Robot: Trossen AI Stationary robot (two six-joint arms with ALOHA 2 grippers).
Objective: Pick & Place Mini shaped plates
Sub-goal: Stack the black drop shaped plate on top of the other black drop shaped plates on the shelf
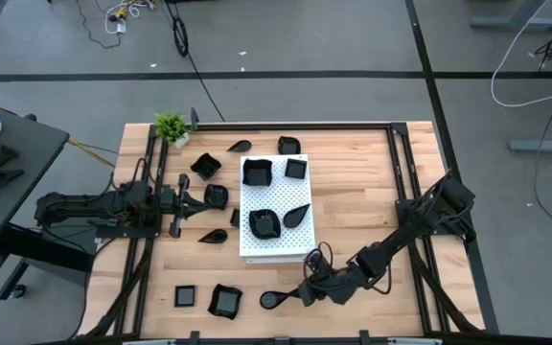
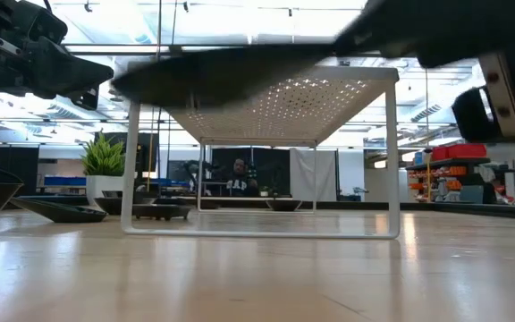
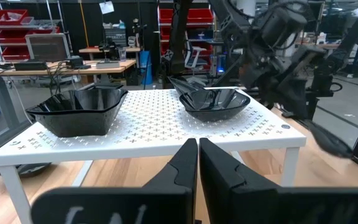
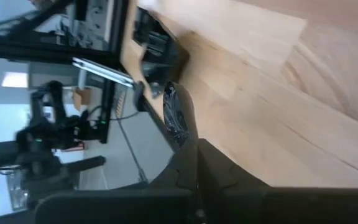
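Note:
Several small glossy black plates are spread about. Some sit on the white perforated board (image 1: 274,196), such as a square one (image 1: 257,172) and a leaf-shaped one (image 1: 297,215). Others lie on the wooden table, such as one (image 1: 217,196) just ahead of my left gripper (image 1: 197,199). That gripper waits left of the board, shut (image 3: 197,149) and touching nothing. My right gripper (image 1: 302,291) is near the table's near edge, shut on a teardrop plate (image 1: 274,300). My right gripper pinches the teardrop plate by its narrow pointed end (image 1: 291,296) between the two fingers, reaching in roughly level from the table's right. In the low view the plate (image 2: 222,72) is lifted clear of the table and lies about flat. The right wrist view shows it edge-on (image 4: 179,118) just past the fingertips.
A small green potted plant (image 1: 172,126) stands at the far left corner. Two black plates (image 1: 187,296) (image 1: 224,301) lie near the near edge, left of the held one. Black frame rails (image 1: 405,192) run along both sides of the table. The white board stands on legs (image 2: 128,170).

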